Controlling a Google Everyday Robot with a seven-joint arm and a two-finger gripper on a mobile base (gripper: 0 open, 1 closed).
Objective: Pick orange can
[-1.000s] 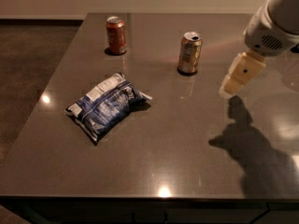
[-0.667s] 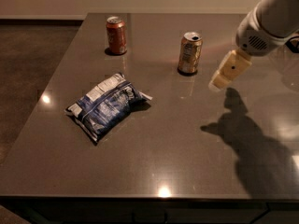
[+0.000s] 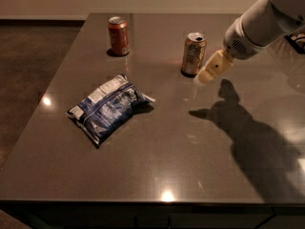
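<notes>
Dim-lit, the dark table [image 3: 167,171] carries it all: your gripper [image 3: 204,77] hangs beside the orange can [image 3: 194,54], roughly level with its top and apparently not touching. I judge it is lined up for a side grasp, and it is spread wide open. That can stands upright toward the far edge, contents hidden. Farther out, a crumpled blue chip bag [image 3: 108,108] and a red-orange can [image 3: 118,36] sit well apart from it, out of your way.
</notes>
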